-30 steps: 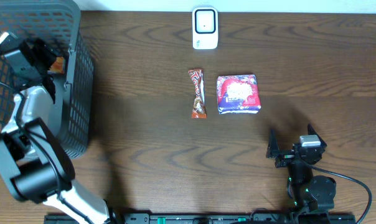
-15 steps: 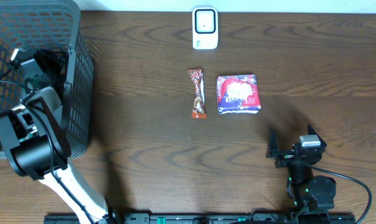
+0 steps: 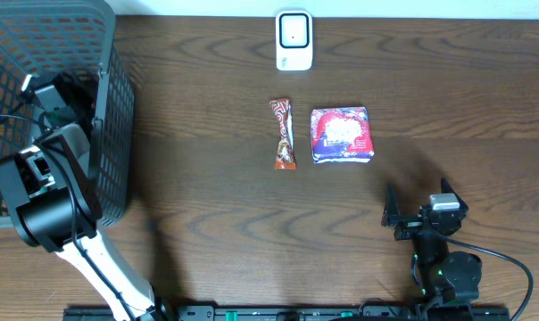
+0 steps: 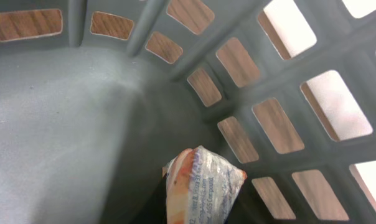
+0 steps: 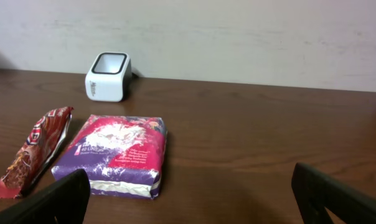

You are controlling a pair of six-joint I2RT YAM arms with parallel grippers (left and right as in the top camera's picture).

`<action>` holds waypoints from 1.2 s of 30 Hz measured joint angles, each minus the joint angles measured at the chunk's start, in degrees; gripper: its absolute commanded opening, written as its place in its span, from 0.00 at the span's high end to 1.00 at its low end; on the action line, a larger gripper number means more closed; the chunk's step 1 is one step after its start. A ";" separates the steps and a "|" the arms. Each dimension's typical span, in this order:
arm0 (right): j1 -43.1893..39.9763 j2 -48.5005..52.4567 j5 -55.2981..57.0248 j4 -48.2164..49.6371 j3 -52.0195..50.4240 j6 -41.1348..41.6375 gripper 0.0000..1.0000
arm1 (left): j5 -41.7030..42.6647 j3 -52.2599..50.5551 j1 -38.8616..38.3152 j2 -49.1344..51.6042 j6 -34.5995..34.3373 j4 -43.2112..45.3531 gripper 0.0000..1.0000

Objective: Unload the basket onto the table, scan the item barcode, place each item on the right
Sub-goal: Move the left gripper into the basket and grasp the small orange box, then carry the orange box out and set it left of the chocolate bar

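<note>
Left wrist: my left pincer [image 4: 191, 211] clamped a packet [image 4: 202, 185] in the basket [image 4: 63, 143]. Lifting might snag the wall and drop it. My right pincer [image 5: 188, 193] gaped.

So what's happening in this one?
The left gripper is down inside the grey basket, right at an orange-and-white packet; it has gripped it. The right gripper rests open near the table's front edge. A snack bar and a purple pack lie before the scanner.
</note>
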 measured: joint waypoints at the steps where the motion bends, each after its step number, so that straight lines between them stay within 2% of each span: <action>1: 0.00 0.00 0.00 0.00 0.00 0.00 0.01 | -0.02 0.04 0.00 -0.44 0.72 -0.98 0.93; 7: 0.00 0.02 0.00 0.00 0.00 0.00 0.01 | 0.02 -0.22 0.20 -8.35 4.07 -8.20 0.92; 17: 0.00 0.02 0.00 0.00 0.00 0.00 0.01 | 0.55 -0.22 0.59 -40.76 4.63 -18.99 0.93; 23: 0.00 0.02 0.00 0.00 0.00 0.00 0.01 | 10.93 -0.24 -1.16 -55.10 1.88 -25.05 0.93; 27: 0.00 0.02 0.00 0.00 0.00 0.00 0.01 | 17.03 -0.24 -10.32 -60.43 1.44 -25.27 0.93; 30: 0.00 0.02 0.00 0.00 0.00 0.00 0.01 | 19.23 -0.17 -20.41 -61.11 6.32 -28.46 0.93; 36: 0.00 0.00 0.00 0.00 0.00 0.00 0.01 | 13.05 -0.07 -37.57 -52.98 17.11 -37.53 0.93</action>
